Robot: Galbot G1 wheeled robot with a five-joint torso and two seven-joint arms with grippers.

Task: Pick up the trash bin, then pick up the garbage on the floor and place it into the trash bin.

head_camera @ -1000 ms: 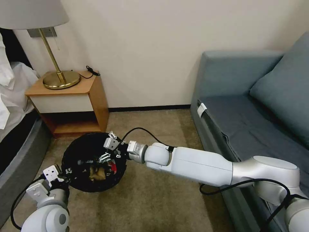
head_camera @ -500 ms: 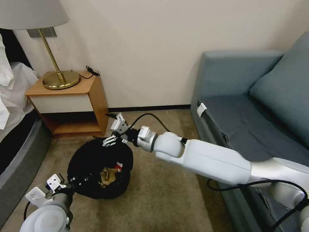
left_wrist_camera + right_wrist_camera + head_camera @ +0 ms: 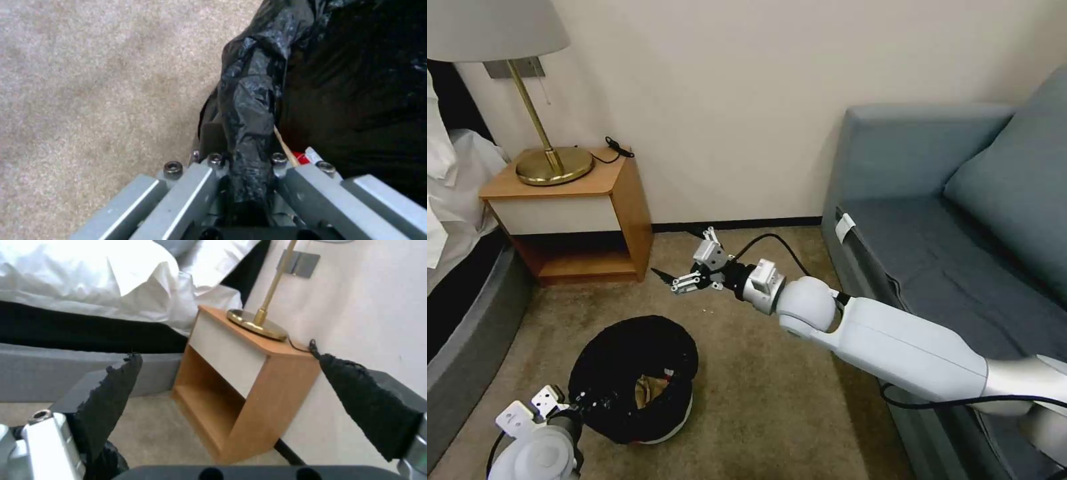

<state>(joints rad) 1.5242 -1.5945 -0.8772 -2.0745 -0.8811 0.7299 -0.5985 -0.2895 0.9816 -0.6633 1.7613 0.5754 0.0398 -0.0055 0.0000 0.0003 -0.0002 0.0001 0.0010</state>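
Observation:
The trash bin [image 3: 627, 360], white with a crinkled black bag over its rim, stands on the carpet at my left, its white base [image 3: 675, 419] showing. My left gripper [image 3: 568, 404] is shut on the bin's near rim; in the left wrist view the left gripper [image 3: 247, 161] pinches the black bag fold [image 3: 249, 110]. Inside the bin lies garbage: a crumpled brown paper bag [image 3: 650, 392] and a red piece [image 3: 302, 157]. My right gripper [image 3: 677, 257] hovers open and empty over the carpet beyond the bin, near the nightstand; its black pads [image 3: 111, 396] stand wide apart.
A wooden nightstand [image 3: 580, 213] with a brass lamp [image 3: 550, 163] stands at the far left against the wall. A bed [image 3: 460, 300] runs along the left edge. A blue-grey sofa [image 3: 947, 253] lines the right. Beige carpet [image 3: 760, 400] lies between.
My right gripper has risen out of the bin and drawn back toward the wall, open and empty. The left gripper has lowered the bin to the carpet.

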